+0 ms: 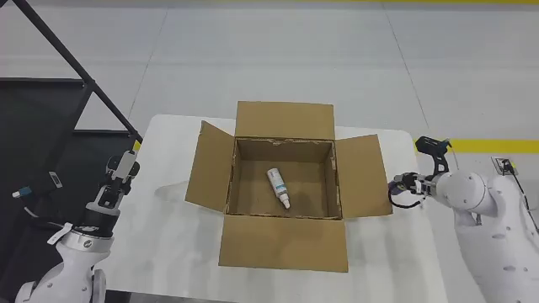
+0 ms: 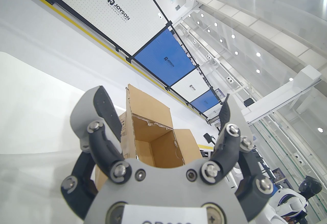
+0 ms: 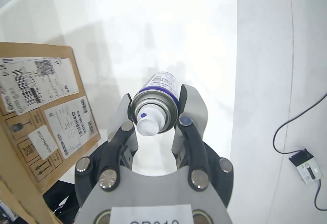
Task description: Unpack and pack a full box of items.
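The box (image 3: pixel 38 112) is cut off by the right wrist view's edge.

arms (image 1: pixel 468 195): white shells | fingers (image 2: pixel 103 107): grey, black pads | wrist plate (image 2: pixel 163 185): silver screws

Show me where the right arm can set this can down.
Widest bare table lies between the left flap and the left gripper. The strip beside the right flap, under the can, is narrow. In the box, floor is free either side of the bottle.
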Available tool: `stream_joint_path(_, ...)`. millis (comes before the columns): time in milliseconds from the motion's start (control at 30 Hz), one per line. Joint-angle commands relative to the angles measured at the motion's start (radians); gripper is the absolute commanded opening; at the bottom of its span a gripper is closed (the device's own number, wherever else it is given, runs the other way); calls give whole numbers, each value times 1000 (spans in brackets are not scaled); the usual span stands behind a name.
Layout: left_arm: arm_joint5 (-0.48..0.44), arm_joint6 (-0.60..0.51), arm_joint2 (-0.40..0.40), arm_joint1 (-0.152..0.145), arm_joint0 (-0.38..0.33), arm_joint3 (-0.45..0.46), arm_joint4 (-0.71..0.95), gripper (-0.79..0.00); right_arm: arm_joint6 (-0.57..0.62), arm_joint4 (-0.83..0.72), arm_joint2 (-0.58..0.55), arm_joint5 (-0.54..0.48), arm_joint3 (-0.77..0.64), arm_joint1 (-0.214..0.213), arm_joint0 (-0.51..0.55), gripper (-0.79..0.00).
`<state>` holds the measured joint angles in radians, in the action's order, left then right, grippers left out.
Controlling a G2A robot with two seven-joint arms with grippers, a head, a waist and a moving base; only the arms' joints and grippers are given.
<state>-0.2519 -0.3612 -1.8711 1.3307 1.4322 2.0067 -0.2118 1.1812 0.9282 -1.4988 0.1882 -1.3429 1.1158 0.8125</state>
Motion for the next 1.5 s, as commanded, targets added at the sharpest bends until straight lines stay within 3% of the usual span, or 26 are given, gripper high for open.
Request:
stream_joint_path(0,0,0,0,0,0,0,0,0,14,7,20,1,36,1,-21,-785)
stream_joint_path(33,0,0,0,0,0,0,0,0,19,4,26,-4,51,2,-31,-745)
stream_joint_path(133,0,0,0,0,0,0,0,0,17,-7,37,-14,91,2,-50,-453)
stream_joint_path(233,0,0,0,0,0,0,0,0,15,-15,44,-21,117,2,-59,-360)
stream_joint_path(300,0,0,0,0,0,0,0,0,11,-20,46,-25,128,2,-62,-166)
stream_joint_path(400,0,0,0,0,0,0,0,0,7,-26,44,-25,134,0,-60,-95)
stream_joint_path(467,0,0,0,0,0,0,0,0,2,-31,40,-22,130,-2,-55,0)
stream_joint_path(600,0,0,0,0,0,0,0,0,-44,-27,9,37,84,-7,-35,0)
stream_joint_path(800,0,0,0,0,0,0,0,0,-214,-31,-122,189,-359,-17,130,0)
stream_joint_path(900,0,0,0,0,0,0,0,0,-235,-39,-115,179,-584,-16,191,0)
stream_joint_path(1000,0,0,0,0,0,0,0,0,-192,-19,-31,124,-671,-15,163,0)
stream_joint_path(1100,0,0,0,0,0,0,0,0,-138,-27,119,58,-648,-6,62,0)
stream_joint_path(1200,0,0,0,0,0,0,0,0,-81,-17,305,7,-535,16,-83,0)
stream_joint_path(1367,0,0,0,0,0,0,0,0,-46,-100,617,-49,-271,91,-311,0)
stream_joint_path(1467,0,0,0,0,0,0,0,0,-62,-214,748,-96,-113,146,-397,0)
